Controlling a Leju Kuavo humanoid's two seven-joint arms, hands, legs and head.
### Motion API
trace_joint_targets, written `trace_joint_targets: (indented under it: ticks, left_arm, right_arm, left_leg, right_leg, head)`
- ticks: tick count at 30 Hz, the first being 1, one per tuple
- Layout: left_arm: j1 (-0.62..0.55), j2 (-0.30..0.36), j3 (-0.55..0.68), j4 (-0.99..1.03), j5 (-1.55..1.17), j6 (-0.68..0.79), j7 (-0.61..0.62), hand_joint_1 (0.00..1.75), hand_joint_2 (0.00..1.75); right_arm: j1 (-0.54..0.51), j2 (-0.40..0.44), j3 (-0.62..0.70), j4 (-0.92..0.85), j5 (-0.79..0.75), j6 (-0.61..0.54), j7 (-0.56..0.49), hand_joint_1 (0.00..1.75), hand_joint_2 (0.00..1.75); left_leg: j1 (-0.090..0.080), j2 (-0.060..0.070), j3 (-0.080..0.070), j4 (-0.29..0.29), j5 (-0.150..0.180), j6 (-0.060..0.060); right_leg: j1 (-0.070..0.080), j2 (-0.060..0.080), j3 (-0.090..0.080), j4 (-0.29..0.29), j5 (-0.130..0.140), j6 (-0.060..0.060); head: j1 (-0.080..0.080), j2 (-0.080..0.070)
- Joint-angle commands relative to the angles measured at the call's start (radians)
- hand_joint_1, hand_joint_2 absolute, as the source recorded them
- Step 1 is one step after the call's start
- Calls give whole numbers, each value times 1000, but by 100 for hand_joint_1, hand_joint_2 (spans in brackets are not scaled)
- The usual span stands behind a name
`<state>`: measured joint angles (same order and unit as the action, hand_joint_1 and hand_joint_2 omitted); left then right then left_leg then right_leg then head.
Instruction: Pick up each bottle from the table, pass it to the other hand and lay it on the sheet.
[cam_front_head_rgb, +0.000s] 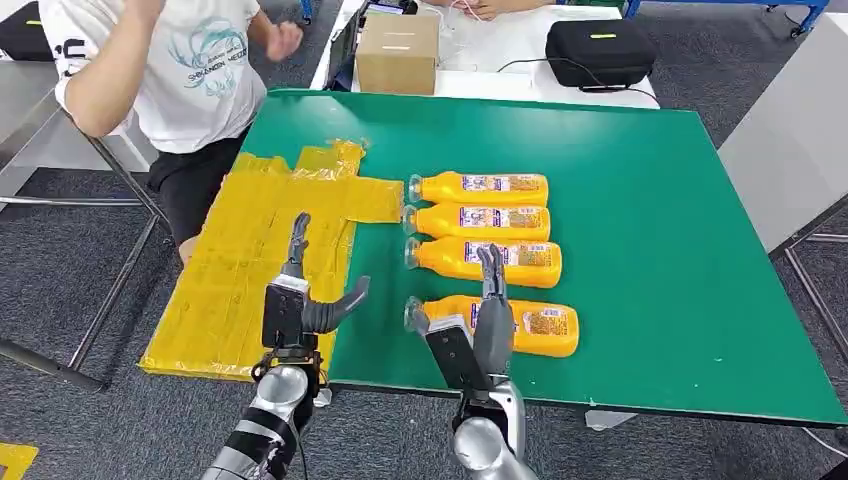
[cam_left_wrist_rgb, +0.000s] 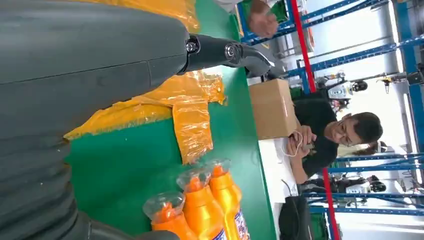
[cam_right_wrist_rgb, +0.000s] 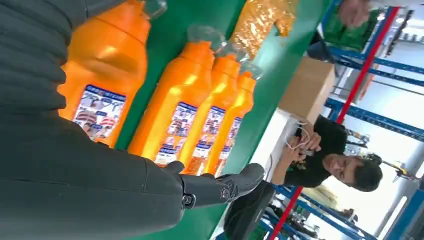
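The crinkly yellow sheet (cam_front_head_rgb: 250, 270) covers the green table's (cam_front_head_rgb: 650, 250) left end; just beside it, four glossy orange bottles (cam_front_head_rgb: 480, 232) lie in a row, clear caps toward it. The right hand (cam_front_head_rgb: 478, 325) hovers empty, fingers straight, over the nearest bottle (cam_front_head_rgb: 540, 328); the left hand (cam_front_head_rgb: 305, 295) is spread over the sheet. Behind the table, the wrist views show a seated person (cam_right_wrist_rgb: 330, 160) by a cardboard box (cam_left_wrist_rgb: 272, 107).

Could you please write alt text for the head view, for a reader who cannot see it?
Four orange bottles lie side by side on a green table, caps toward a yellow sheet. The right hand hovers open above the nearest bottle; the left hand is open above the sheet.
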<state>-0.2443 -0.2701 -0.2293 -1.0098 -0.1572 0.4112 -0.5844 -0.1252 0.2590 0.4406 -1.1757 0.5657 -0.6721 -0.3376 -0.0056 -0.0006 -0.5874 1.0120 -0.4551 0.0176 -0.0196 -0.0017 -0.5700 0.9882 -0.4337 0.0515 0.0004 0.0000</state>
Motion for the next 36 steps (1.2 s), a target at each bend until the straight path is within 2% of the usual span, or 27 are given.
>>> trace_joint_targets:
  ticks: [1, 4, 8, 11, 15, 24, 36]
  left_arm:
    - [-15, 4, 28, 18, -2, -5, 7, 0, 175]
    - [-7, 2, 34, 7, -6, -10, 7, 0, 175]
    - [8, 2, 50, -16, -11, -18, 12, 0, 175]
    - [13, 1, 58, -25, -12, -28, 14, 0, 175]
    - [14, 2, 58, -25, -12, -28, 14, 0, 175]
    - [15, -8, 75, -26, -3, -69, 12, 0, 175]
    - [12, -5, 79, -24, 13, -103, 9, 0, 175]
  right_arm:
    - [2, -49, -23, 48, 110, -10, 62, 0, 175]
    - [27, -66, -37, 29, 189, -9, 108, 0, 175]
    - [56, -98, -65, 11, 340, 16, 204, 0, 175]
    - [65, -113, -83, 3, 398, 28, 239, 0, 175]
    - [66, -117, -86, 1, 395, 28, 237, 0, 175]
    - [53, -167, -127, 7, 543, 77, 313, 0, 175]
    - [13, -205, -147, 77, 540, 142, 319, 0, 175]
  left_leg:
    - [1, -1, 2, -1, 0, -1]
    - [3, -1, 5, -1, -1, -3]
    - [1, -2, 2, -1, 0, -1]
    - [1, -1, 3, -1, 0, -1]
    - [1, -1, 1, 0, 0, -1]
    - [1, -1, 3, 0, -1, -1]
    - [1, 0, 2, -1, 0, -1]
  right_leg:
    - [1, -1, 2, -1, 0, -1]
    - [4, -1, 7, -3, -1, -4]
    - [1, -2, 3, -2, 0, -1]
    - [2, -1, 4, -2, 0, -2]
    - [1, -1, 2, -1, 0, -1]
    - [2, 0, 3, -2, 0, -2]
    - [2, 0, 3, -2, 0, -2]
  head:
    - [0, 0]
    - [0, 0]
    - [0, 0]
    - [0, 0]
    - [0, 0]
    - [0, 0]
    - [0, 0]
